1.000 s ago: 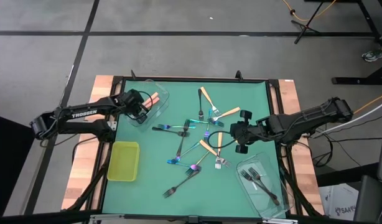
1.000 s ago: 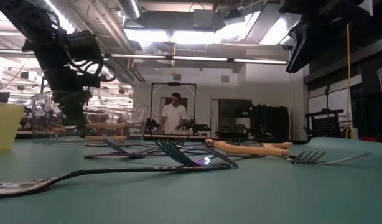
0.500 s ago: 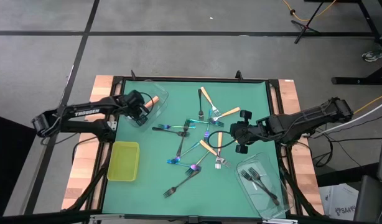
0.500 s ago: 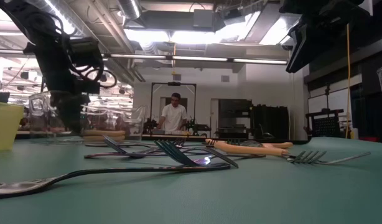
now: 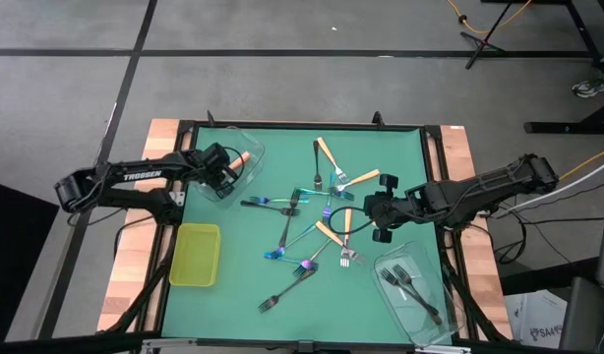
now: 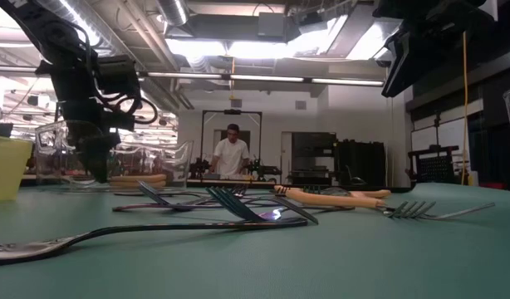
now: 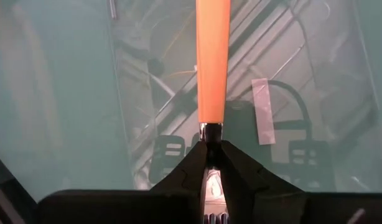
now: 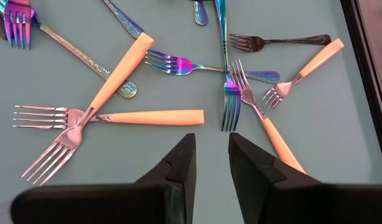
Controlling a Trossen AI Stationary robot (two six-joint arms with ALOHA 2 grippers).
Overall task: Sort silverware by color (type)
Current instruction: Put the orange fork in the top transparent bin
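Note:
My left gripper (image 5: 223, 173) reaches into the clear tub (image 5: 251, 149) at the mat's far left, shut on an orange-handled fork (image 5: 241, 157). My right gripper (image 5: 374, 215) hovers open over the right side of the fork pile, touching nothing. In the right wrist view its gripper (image 8: 209, 149) stands above orange-handled forks (image 8: 150, 117), iridescent forks (image 8: 181, 64) and a dark fork (image 8: 278, 42) lying flat on the green mat. More forks of all three kinds lie scattered mid-mat (image 5: 292, 236). My left gripper pinches the fork between its two fingers (image 7: 191, 165) at the silver neck (image 7: 207, 132), just behind the orange handle. The handle (image 7: 213, 62) runs out level from the fingertips, across the fingers. In the low view the handle (image 6: 139, 178) lies level, low in the tub; whether it rests on the tub's floor, I cannot tell.
A yellow-green tray (image 5: 196, 254) sits near the mat's left edge. A second clear tub (image 5: 432, 295) at the near right corner holds two dark forks (image 5: 400, 280). A dark fork (image 5: 285, 291) lies alone toward the near edge. A person (image 6: 232, 154) stands in the room behind.
My left arm has barely moved sideways over the far-left tub, and its gripper has sunk slightly, still shut on the orange-handled fork.

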